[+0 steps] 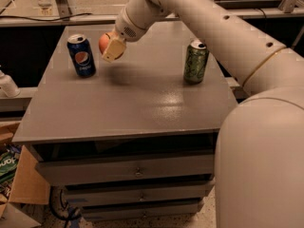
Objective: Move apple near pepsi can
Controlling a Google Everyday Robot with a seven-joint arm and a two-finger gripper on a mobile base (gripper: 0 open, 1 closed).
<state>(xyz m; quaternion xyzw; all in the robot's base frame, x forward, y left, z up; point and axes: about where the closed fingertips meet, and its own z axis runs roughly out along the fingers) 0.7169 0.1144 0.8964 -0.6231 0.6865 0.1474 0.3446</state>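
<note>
- My gripper hangs over the far-left part of the grey table. It is clenched around the apple, and one tan finger covers the fruit's right side.
- The apple is off the surface. A soft shadow lies on the tabletop below it and a little to the right, so I judge there is open air under the fruit.
- The Pepsi can stands upright on the table just left of the gripper, logo towards the camera. From here the apple's left edge looks close to the can's top, but they are not touching.
- This is the relation that matters: the can lies left of the load and lower than it. I judge the remaining move is mostly a descent, with little or no shift left.
- The risk I see is knocking the can on the way down. I would keep the apple on the can's right side.
- The green can stands well apart on the right, left of the white arm, and plays no part here.
</note>
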